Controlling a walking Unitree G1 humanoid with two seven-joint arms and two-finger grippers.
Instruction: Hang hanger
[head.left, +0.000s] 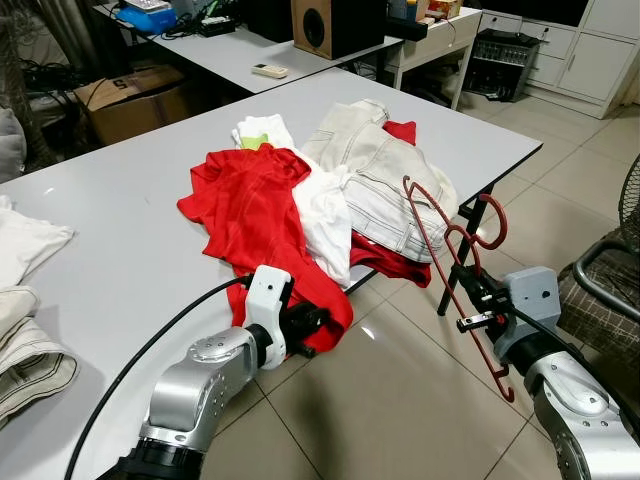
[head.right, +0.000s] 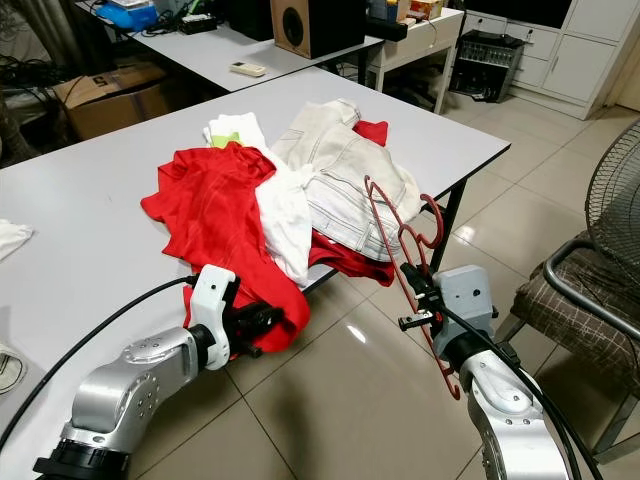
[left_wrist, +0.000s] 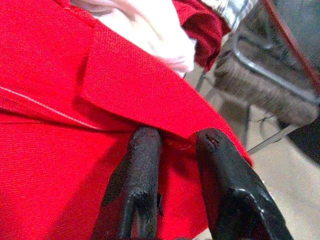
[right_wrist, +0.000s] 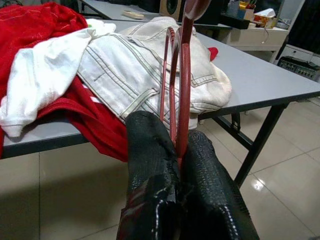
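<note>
On the grey table (head.left: 120, 230) lies a heap of clothes: a red shirt (head.left: 255, 215), a white shirt (head.left: 322, 215) and pale jeans (head.left: 375, 175). At the table edge, the left gripper (head.left: 312, 330) has its two black fingers (left_wrist: 137, 170) slightly apart around the red shirt's hanging hem, with the cloth between them. Off the table's corner, above the tiled floor (head.left: 400, 400), the right gripper (head.left: 470, 290) is clamped on a dark red hanger (head.left: 455, 245), which stands up tilted, its hook beside the jeans. Behind, another desk carries a speaker (head.left: 335, 25) and a remote control (head.left: 268, 70). No writing can be read anywhere.
</note>
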